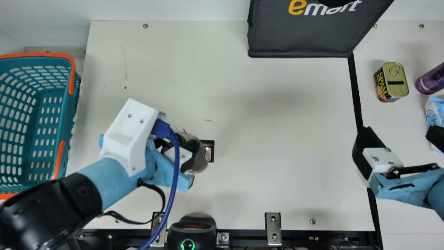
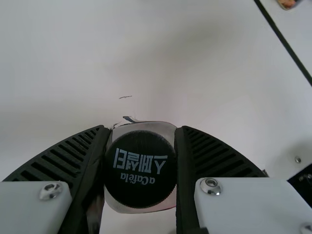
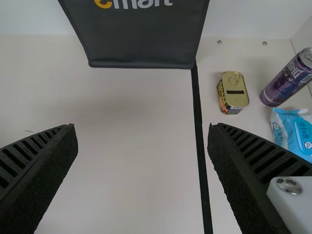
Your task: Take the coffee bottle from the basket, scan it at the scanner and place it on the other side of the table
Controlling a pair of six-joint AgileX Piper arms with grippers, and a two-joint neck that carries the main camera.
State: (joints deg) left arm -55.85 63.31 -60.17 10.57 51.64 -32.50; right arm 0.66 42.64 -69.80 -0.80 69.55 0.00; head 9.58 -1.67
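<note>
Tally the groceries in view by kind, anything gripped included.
Bottles: 1, the coffee bottle in the left gripper
Cans: 2, gold-topped tin and purple can
Soft packs: 1, blue pack
Total: 4

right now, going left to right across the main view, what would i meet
Teal basket, coffee bottle, black bag, gold-lidded tin, purple can.

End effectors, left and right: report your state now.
Left end effector: closed on the black-capped coffee bottle.
Right end effector: open, nothing between its fingers.
</note>
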